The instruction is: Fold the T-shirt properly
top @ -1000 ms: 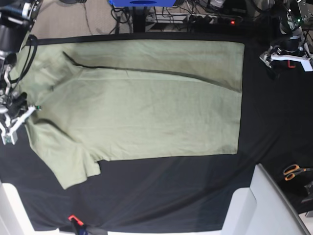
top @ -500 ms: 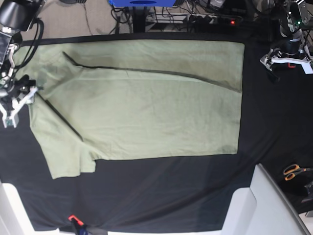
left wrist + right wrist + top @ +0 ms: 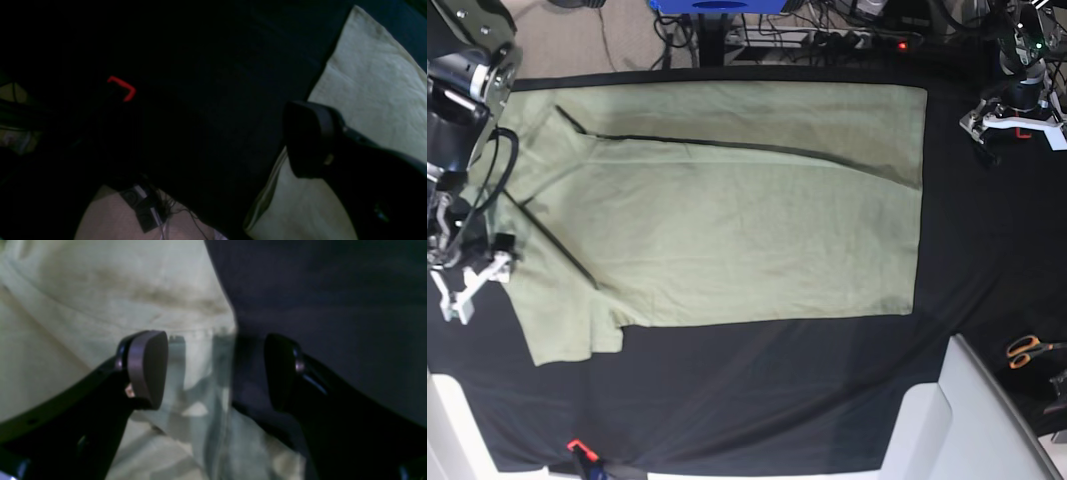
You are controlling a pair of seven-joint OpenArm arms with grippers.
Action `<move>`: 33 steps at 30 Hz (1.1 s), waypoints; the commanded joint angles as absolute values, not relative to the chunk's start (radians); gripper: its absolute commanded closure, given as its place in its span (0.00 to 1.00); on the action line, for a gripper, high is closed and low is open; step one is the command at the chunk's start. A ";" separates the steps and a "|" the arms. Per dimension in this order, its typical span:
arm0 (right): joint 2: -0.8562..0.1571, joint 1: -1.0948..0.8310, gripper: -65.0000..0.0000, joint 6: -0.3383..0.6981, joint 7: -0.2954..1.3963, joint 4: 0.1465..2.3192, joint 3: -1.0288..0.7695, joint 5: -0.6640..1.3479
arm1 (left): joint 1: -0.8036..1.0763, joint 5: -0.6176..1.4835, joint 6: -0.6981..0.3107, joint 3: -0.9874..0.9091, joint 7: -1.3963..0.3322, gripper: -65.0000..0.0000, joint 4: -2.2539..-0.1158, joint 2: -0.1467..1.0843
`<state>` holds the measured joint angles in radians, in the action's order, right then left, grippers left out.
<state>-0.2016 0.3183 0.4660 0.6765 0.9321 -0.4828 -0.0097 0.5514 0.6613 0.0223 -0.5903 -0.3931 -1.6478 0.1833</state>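
The pale green T-shirt (image 3: 727, 210) lies spread flat on the black table cloth (image 3: 777, 390). Its far long edge is folded inward, and a diagonal crease runs by the near sleeve (image 3: 567, 320). At the shirt's left edge my right gripper (image 3: 472, 283) stands open. The right wrist view shows that right gripper (image 3: 217, 370) with jaws apart just over the T-shirt (image 3: 100, 290) border, holding nothing. My left gripper (image 3: 1017, 120) sits open at the far right, off the shirt. In the left wrist view one of its fingers (image 3: 310, 136) hangs over the T-shirt (image 3: 367, 76) corner.
Orange-handled scissors (image 3: 1027, 350) lie at the right edge. A white bin (image 3: 972, 420) stands at the front right corner. A small red-tipped tool (image 3: 577, 447) rests at the front left. Cables and a power strip (image 3: 847, 40) run behind the table.
My right gripper opened and let go of the shirt's shoulder edge, then moved toward the table's front. The near sleeve still sticks out toward the front, with a fresh diagonal crease. The left arm stayed put.
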 commanded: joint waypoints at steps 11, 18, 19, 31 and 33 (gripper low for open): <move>-0.288 0.467 0.50 0.461 0.427 0.581 -0.475 -0.004 | 0.562 0.667 0.018 -0.601 -0.374 0.00 -1.646 0.197; -0.300 0.476 0.67 0.461 0.412 0.550 -0.475 -0.005 | 0.562 0.667 0.018 -0.602 -0.371 0.00 -1.633 0.197; -0.300 0.476 0.67 0.461 0.412 0.550 -0.472 -0.005 | 0.561 0.667 0.018 -0.602 -0.372 0.00 -1.633 0.197; -0.297 0.473 1.00 0.460 0.375 0.550 -0.401 0.001 | 0.340 0.667 0.018 -0.595 -0.533 0.00 -1.561 0.214; -0.285 0.473 1.00 0.463 0.375 0.550 -0.397 -0.001 | 0.271 0.667 0.018 -0.595 -0.576 0.00 -1.511 0.214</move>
<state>-0.2752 0.4480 0.4541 0.3885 0.5362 -0.3988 -0.0059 0.2695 0.6567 0.0212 -0.5884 -0.5953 -1.4914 0.1970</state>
